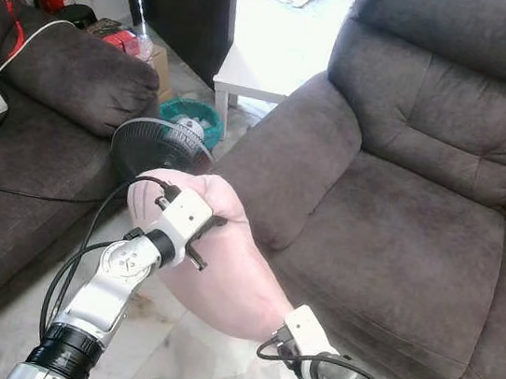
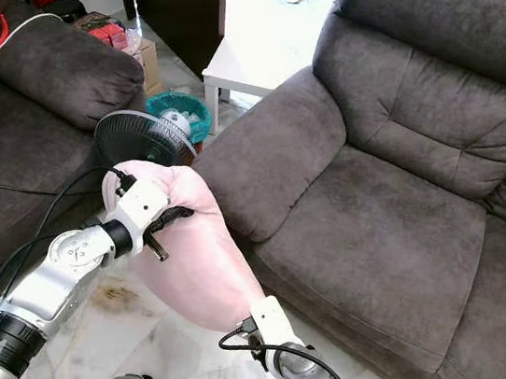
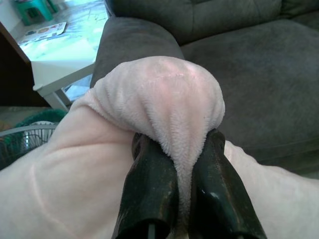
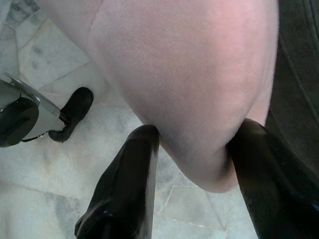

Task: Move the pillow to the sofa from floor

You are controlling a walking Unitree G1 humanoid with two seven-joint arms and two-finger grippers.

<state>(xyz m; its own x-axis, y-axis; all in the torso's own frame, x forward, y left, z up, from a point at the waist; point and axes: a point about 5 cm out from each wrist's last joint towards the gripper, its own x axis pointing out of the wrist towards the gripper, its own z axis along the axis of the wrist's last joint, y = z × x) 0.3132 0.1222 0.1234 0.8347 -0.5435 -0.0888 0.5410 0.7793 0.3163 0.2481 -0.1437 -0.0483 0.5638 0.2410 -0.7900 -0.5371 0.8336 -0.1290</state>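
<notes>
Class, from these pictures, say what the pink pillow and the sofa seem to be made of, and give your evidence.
Pink pillow: seemingly soft plush fleece, matte; its fuzzy nap bunches between the left gripper fingers. Sofa: probably dark grey suede-like microfibre; brushed shading, soft creases, no shine.

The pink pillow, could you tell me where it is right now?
The pink pillow is held above the floor between the left gripper and right gripper, beside the sofa.

Both head eyes look down from above on the same sofa [image 1: 400,220] and pillow [image 2: 196,257]. Each wrist camera sits close against that pillow.
</notes>
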